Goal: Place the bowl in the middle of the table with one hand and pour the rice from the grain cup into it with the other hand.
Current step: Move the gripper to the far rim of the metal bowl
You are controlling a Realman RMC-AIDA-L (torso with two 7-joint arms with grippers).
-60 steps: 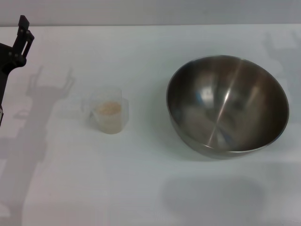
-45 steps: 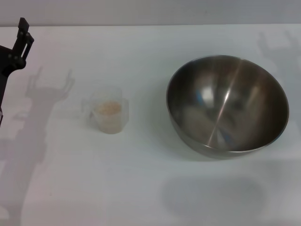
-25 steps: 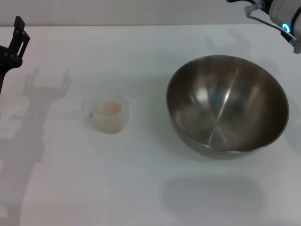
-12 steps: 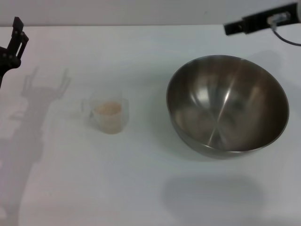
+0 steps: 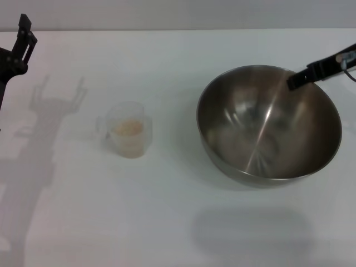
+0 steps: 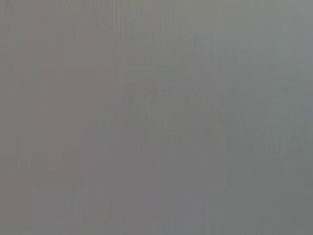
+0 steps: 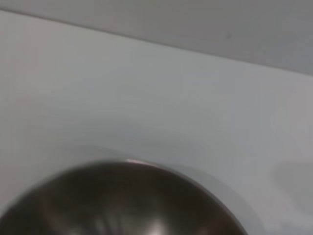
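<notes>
The bowl (image 5: 269, 123), large and stainless steel, stands on the right half of the white table (image 5: 178, 222) and holds nothing. Its rim also shows in the right wrist view (image 7: 122, 196). The grain cup (image 5: 129, 129), clear plastic with a side handle, stands upright at left of centre with rice (image 5: 127, 128) in its lower part. My right gripper (image 5: 300, 79) reaches in from the right edge, over the bowl's far right rim. My left gripper (image 5: 21, 41) is raised at the far left edge, well away from the cup. The left wrist view shows only plain grey.
The shadow of my left arm falls across the table (image 5: 39, 139) left of the cup. A grey wall (image 5: 178, 14) runs behind the table's far edge. White tabletop lies between the cup and the bowl and in front of both.
My right arm has come in from the upper right and moved down to the bowl's far right rim. The left gripper has shifted only slightly. The bowl and cup have not moved.
</notes>
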